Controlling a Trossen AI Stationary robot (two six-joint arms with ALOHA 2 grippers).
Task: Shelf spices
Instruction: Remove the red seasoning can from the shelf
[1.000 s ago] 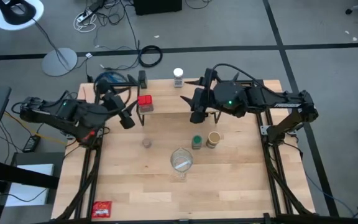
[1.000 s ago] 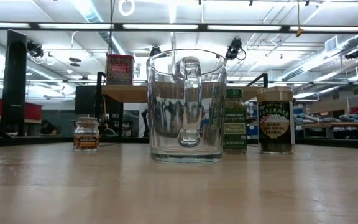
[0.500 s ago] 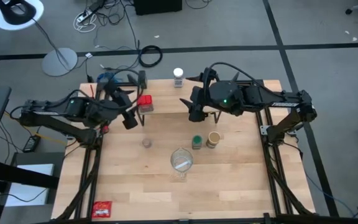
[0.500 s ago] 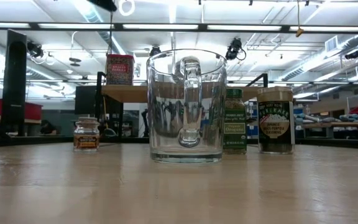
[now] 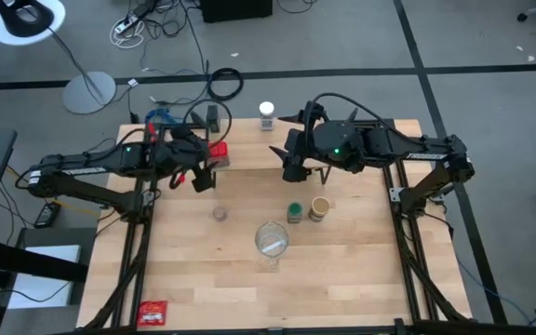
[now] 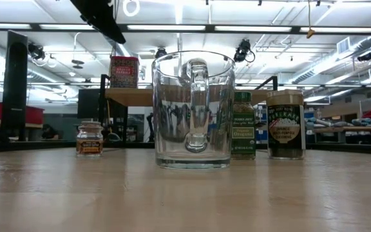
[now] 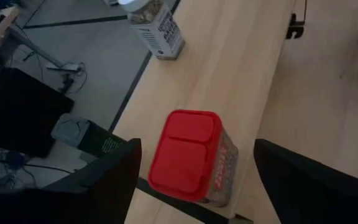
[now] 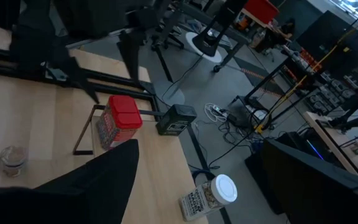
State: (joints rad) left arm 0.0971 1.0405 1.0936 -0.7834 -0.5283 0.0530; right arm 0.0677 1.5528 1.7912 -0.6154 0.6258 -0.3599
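Observation:
The shelf (image 5: 249, 149) stands along the table's far edge. On its left end the red tin (image 5: 217, 154) stands upright. The white-lidded jar (image 5: 267, 114) stands at its far edge, and the dark green tin (image 5: 213, 118) is by its far left corner. My left gripper (image 5: 203, 175) is open; in the left wrist view the red tin (image 7: 191, 155) sits between its fingers, with a gap on each side. My right gripper (image 5: 291, 166) hovers open over the shelf's middle. The green-lidded jar (image 5: 294, 212), tan-lidded jar (image 5: 319, 207) and tiny brownish jar (image 5: 220, 213) stand on the table.
A clear glass vessel (image 5: 271, 240) stands mid-table, nearer than the jars, and fills the middle of the low view (image 6: 193, 109). A flat red packet (image 5: 154, 313) lies at the near left corner. Bare wood lies along the near and right sides. Cables and a lamp base lie on the floor beyond.
My left arm has reached toward the table's right, bringing its gripper up to the red tin on the shelf's left end; the arm now shows at the top of the low view. The tin and jars have stayed where they were.

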